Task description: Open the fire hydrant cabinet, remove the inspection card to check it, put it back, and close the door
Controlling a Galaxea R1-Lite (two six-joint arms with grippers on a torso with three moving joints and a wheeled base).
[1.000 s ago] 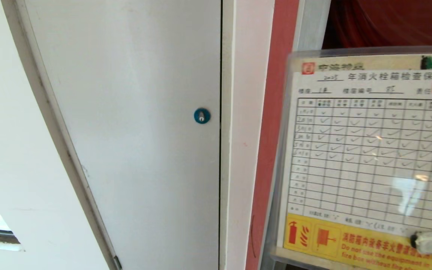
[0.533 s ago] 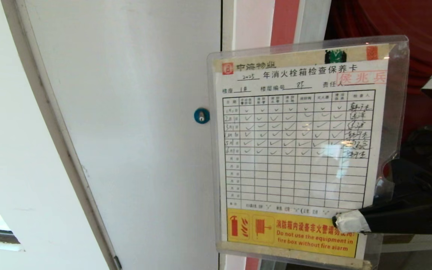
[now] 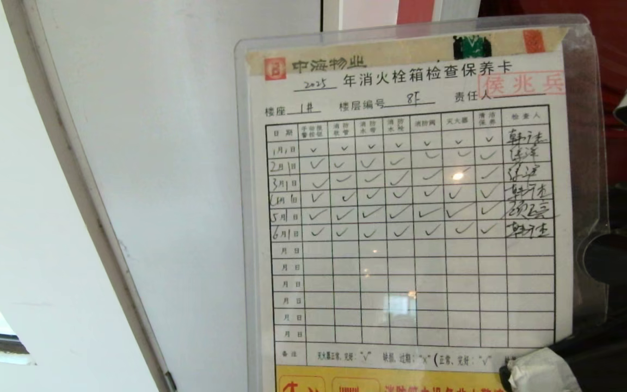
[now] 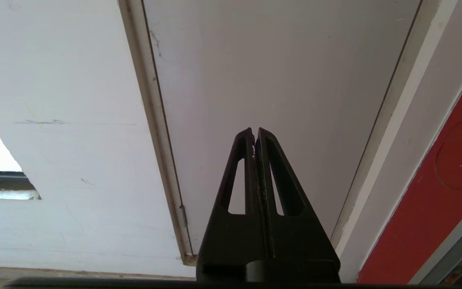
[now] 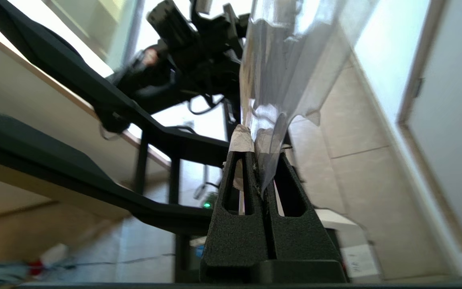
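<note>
Pinching the card (image 3: 409, 218) by its lower right corner, the right hand (image 3: 531, 373) was clamped on the clear sleeve, holding it upright before the head camera, in front of the white door (image 3: 177, 163). It looked light, thin and slick; in the wrist view the sleeve bowed above the fingers (image 5: 241, 140), so a corner grip risked flexing or slipping. The left hand (image 4: 255, 134) sat parked, fingers together.

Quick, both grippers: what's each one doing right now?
Left gripper: shut, empty, parked facing the white door.
Right gripper: shut on the inspection card, pinching its lower corner.
</note>
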